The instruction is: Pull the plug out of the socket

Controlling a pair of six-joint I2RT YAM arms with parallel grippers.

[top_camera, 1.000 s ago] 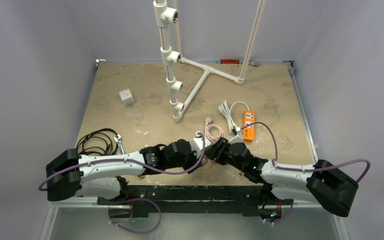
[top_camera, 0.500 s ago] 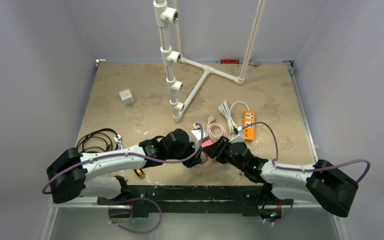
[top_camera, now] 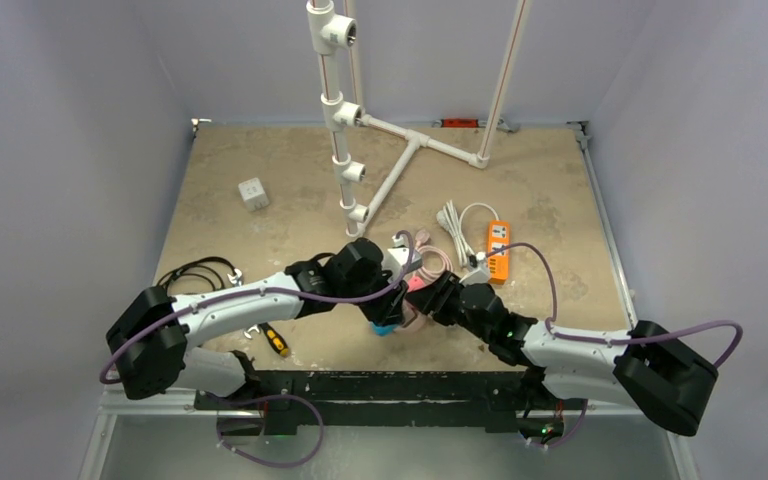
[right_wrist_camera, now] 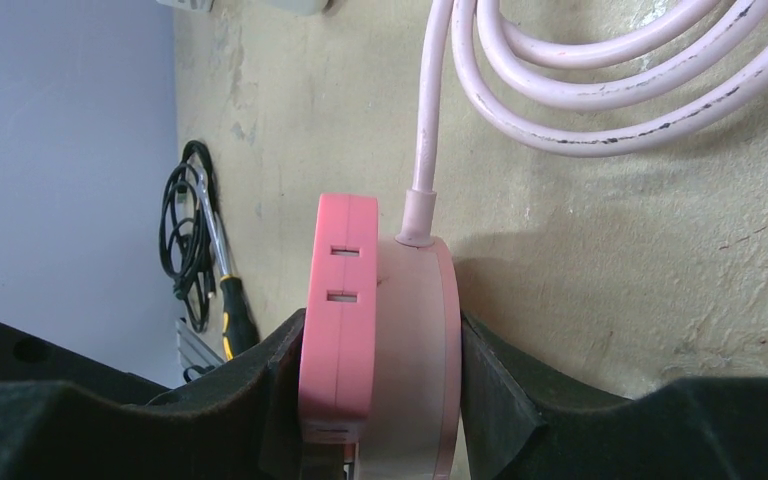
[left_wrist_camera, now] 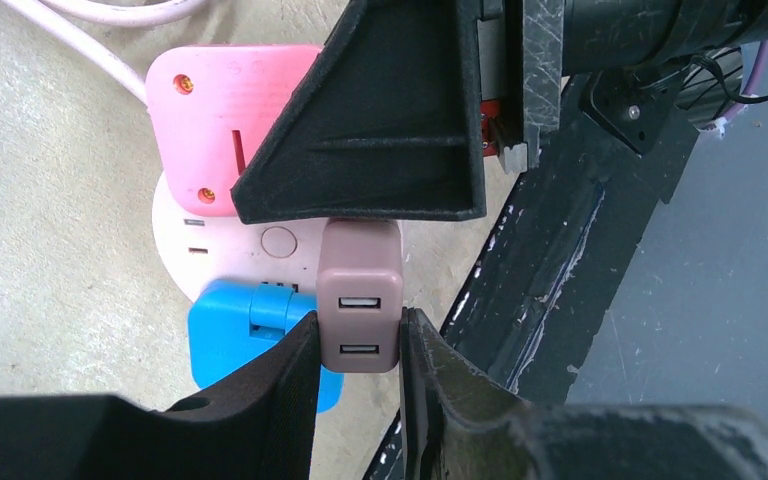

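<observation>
The plug (left_wrist_camera: 360, 300), a mauve block with two USB ports, is gripped at its sides by the closed left fingers (left_wrist_camera: 270, 390). It is seen against the rim of the round pale socket (left_wrist_camera: 190, 260), just beside a blue plug (left_wrist_camera: 230, 330), though the joint itself is partly covered by a black finger of the other arm. The socket is clamped between the right fingers (right_wrist_camera: 500, 390), together with a pink plug (right_wrist_camera: 338, 300) seated on its face, at the near middle of the table (right_wrist_camera: 660, 250), and its pink cord (right_wrist_camera: 600, 100) is coiled on the surface beyond.
</observation>
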